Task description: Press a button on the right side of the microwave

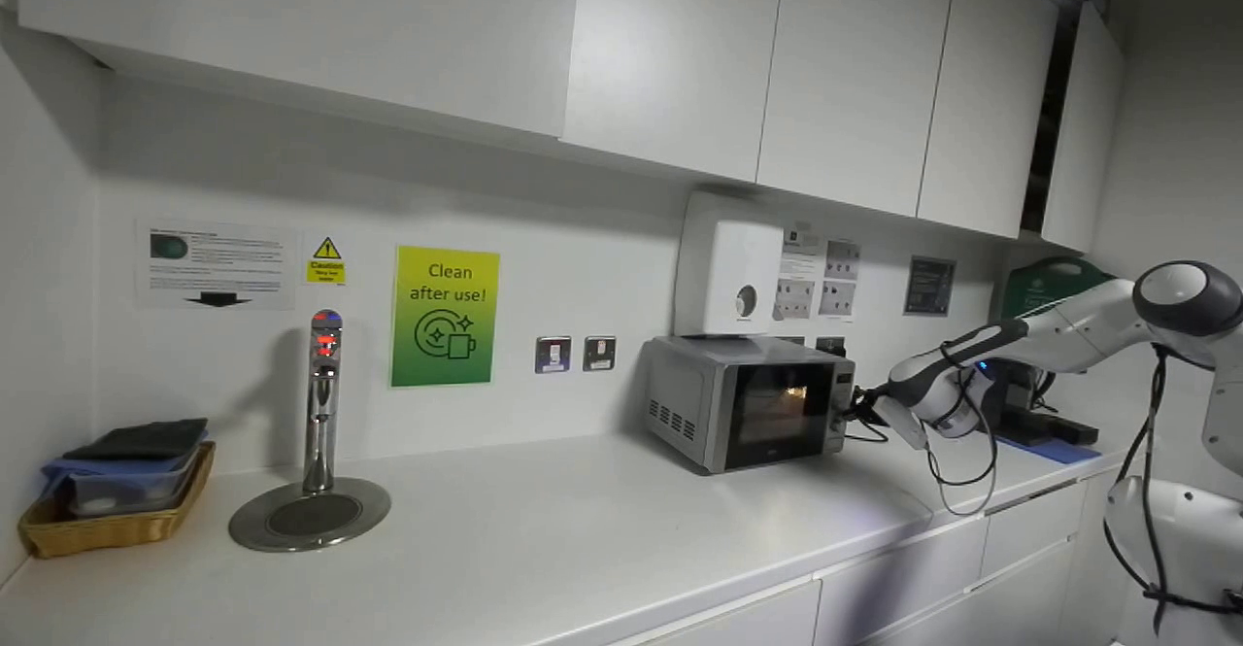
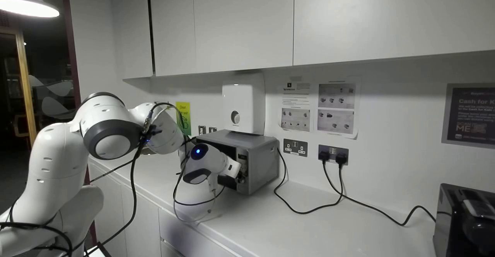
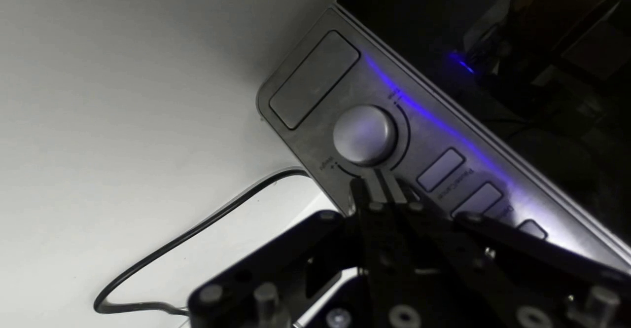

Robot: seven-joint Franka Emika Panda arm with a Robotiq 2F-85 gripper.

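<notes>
At the left of an exterior view, the arm (image 2: 106, 125) is raised from the lower corner, bent over at a large rounded joint, and stretched down across to the right. Its wrist (image 2: 210, 162), marked by a small blue light (image 2: 198, 151), is turned toward the front of the microwave (image 2: 261, 160). In the wrist view, the gripper (image 3: 383, 182) is clenched, its two fingers (image 3: 373, 188) pressed together side by side and aimed at the control panel (image 3: 350, 86), just beside the knob (image 3: 364, 134); whether the panel is touched cannot be told.

The microwave is set on the countertop (image 2: 317, 234), with a white wall-mounted box (image 2: 243, 98) just above its rear. Its boxy body is silver-grey, and behind the dark door window (image 1: 772, 421) a small orange glow (image 1: 795, 393) is seen in an exterior view. On the panel, from left to right in the wrist view, a large rectangular button (image 3: 315, 79), the round knob and a slanting row of smaller buttons (image 3: 441, 169) are found. A blue streak (image 3: 431, 116) is reflected beside them; the lettering (image 3: 456, 182) is only partly legible.
</notes>
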